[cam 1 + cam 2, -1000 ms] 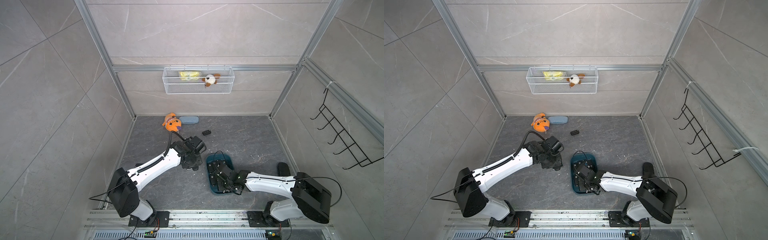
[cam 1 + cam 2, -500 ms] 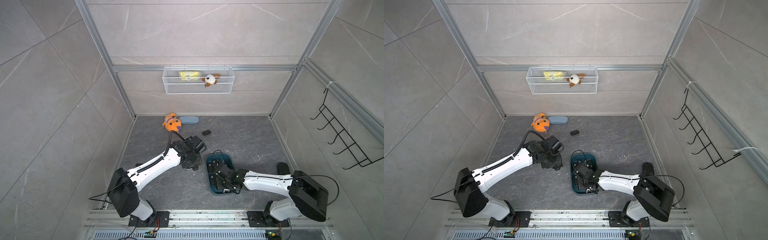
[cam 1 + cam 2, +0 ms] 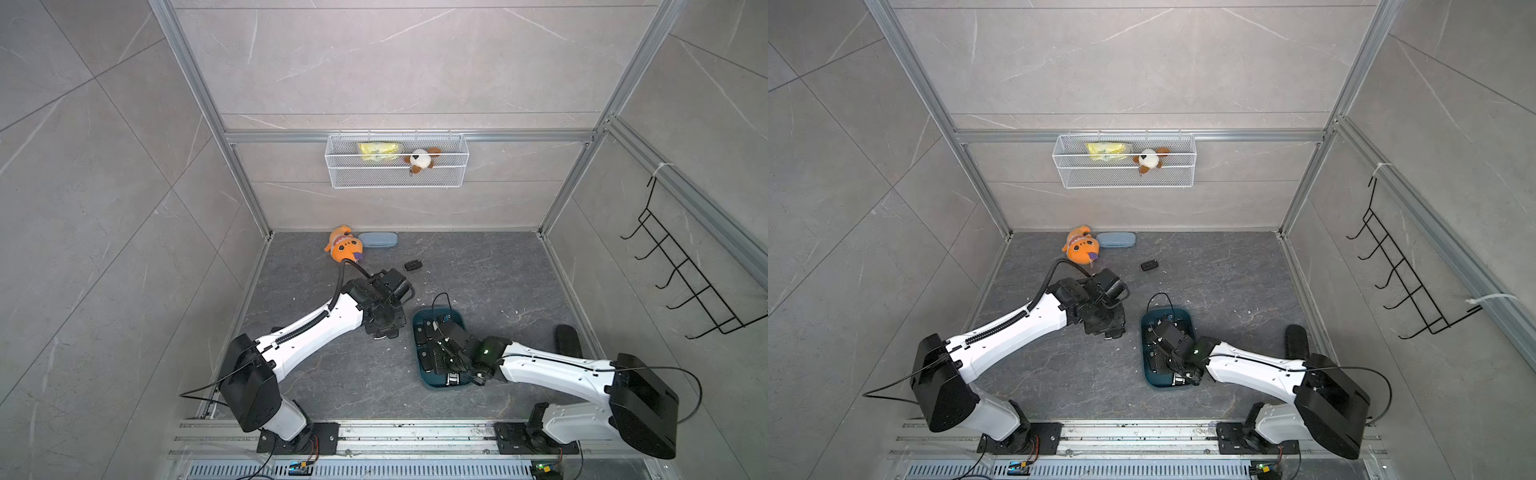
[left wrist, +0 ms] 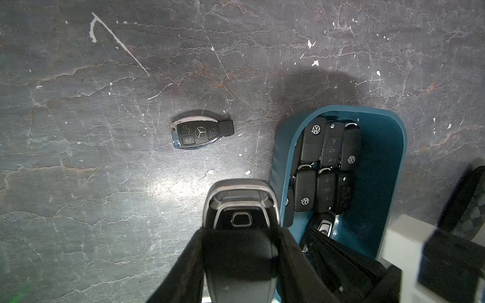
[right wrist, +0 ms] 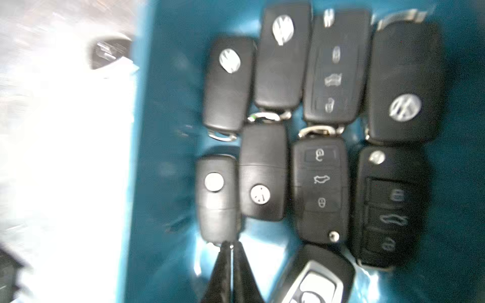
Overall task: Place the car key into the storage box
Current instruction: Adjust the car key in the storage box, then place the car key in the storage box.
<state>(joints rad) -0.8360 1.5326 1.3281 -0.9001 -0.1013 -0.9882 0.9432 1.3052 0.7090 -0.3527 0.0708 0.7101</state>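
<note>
The storage box point(image 3: 460, 319) point(image 3: 1187, 322), a dark teal bin, lies on the floor at front centre, with several black key fobs point(image 5: 321, 183) in rows inside. My left gripper point(image 4: 241, 233) point(image 3: 386, 330) hangs just left of the box point(image 4: 380, 157), shut on a black car key point(image 4: 240, 207) with chrome trim. My right gripper point(image 5: 231, 245) point(image 3: 444, 368) is low inside the box point(image 5: 168, 131) with its jaws together, tips at the ring end of one fob point(image 5: 216, 199). A white-faced fob point(image 5: 317, 283) lies beside it.
A Mercedes key point(image 4: 202, 132) point(image 3: 412, 265) lies on the floor beyond the left gripper. An orange plush point(image 3: 344, 248) and a pale blue case point(image 3: 377, 240) sit at the back wall under a white wire basket point(image 3: 397, 178). A black roller point(image 3: 567, 340) lies right.
The right hand has shifted slightly inside the box. The left arm has stayed where it was with the key in its jaws.
</note>
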